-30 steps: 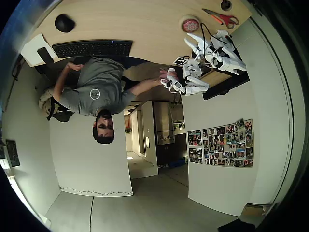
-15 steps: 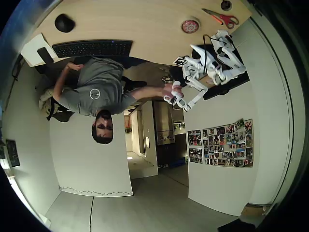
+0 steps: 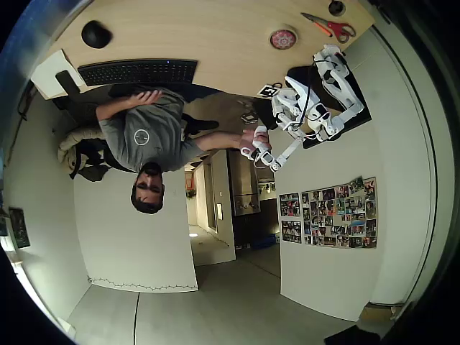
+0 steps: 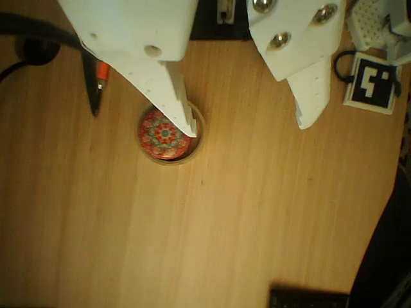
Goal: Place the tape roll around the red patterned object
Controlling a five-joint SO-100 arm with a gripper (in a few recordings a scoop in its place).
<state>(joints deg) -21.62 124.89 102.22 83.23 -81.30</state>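
One tape roll [image 4: 172,136] rings red patterned object [image 4: 163,133] on table [image 4: 128,244]; tool [image 4: 247,125] above, fingers spread, empty.

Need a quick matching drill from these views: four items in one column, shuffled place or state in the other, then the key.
Items:
1. tape roll
2. red patterned object
3. gripper
4. scissors

Descriptions:
A. open, above the wooden table
B. inside the ring
C. ring around the round object
D. near the table edge, orange-red handles

Pairs: 1-C, 2-B, 3-A, 4-D
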